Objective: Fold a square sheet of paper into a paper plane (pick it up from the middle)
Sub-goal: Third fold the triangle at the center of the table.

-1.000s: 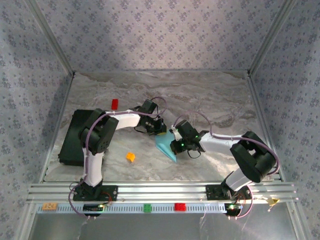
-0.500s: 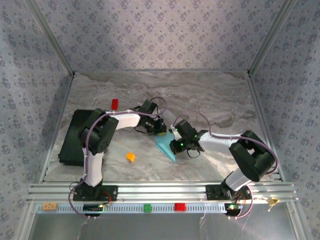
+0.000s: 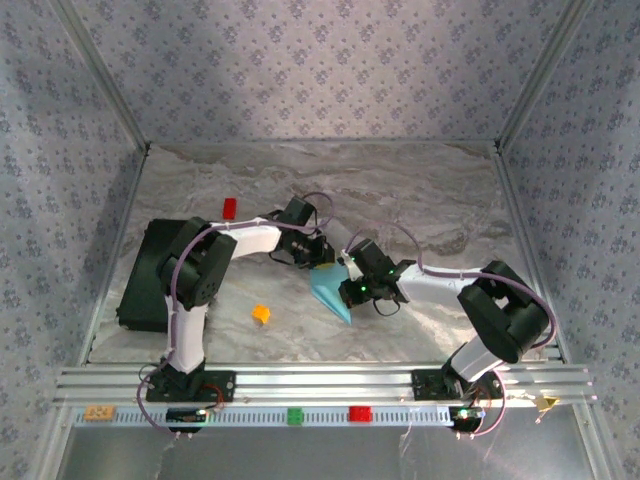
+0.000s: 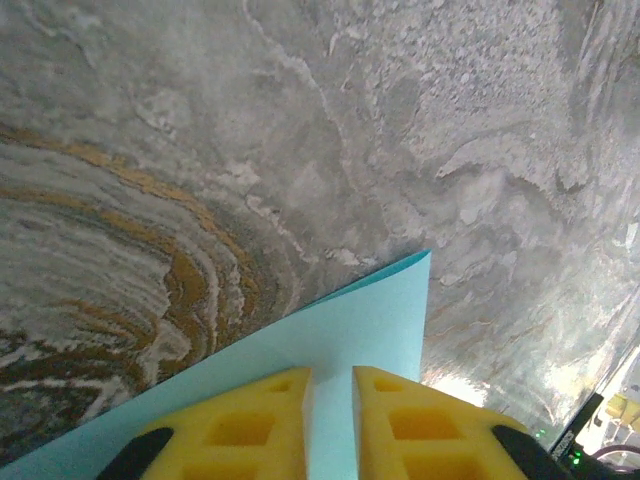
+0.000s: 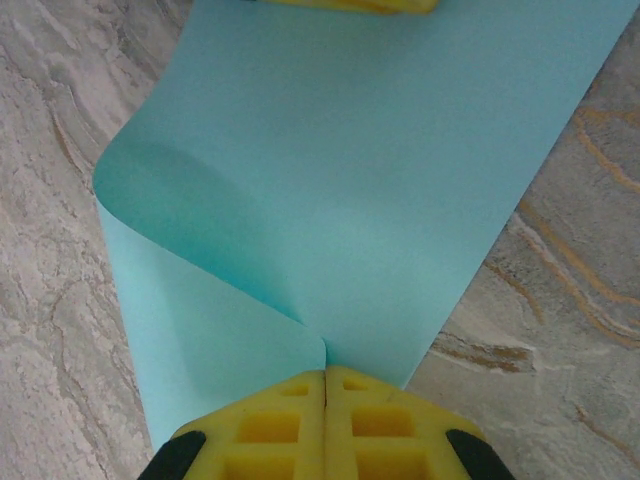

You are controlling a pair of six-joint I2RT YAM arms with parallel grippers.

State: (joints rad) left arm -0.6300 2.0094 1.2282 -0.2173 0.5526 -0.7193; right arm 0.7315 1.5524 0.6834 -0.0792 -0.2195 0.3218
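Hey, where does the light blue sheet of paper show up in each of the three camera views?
Top external: the sheet of paper sits near the picture's centre, slightly low.
Left wrist: sheet of paper along the bottom, rising to a corner right of centre.
Right wrist: sheet of paper across the middle, curled over at left.
Shared landmark: the grey marbled table under it.

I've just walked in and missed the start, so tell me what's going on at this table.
Two robot arms are working a thin light-blue sheet of paper mid-table, partway folded into a pointed shape. The right pincer is shut on its edge where a flap curls over. The left pincer sits at the opposite edge, fingers nearly together; whether it grips is unclear. No finished plane yet.
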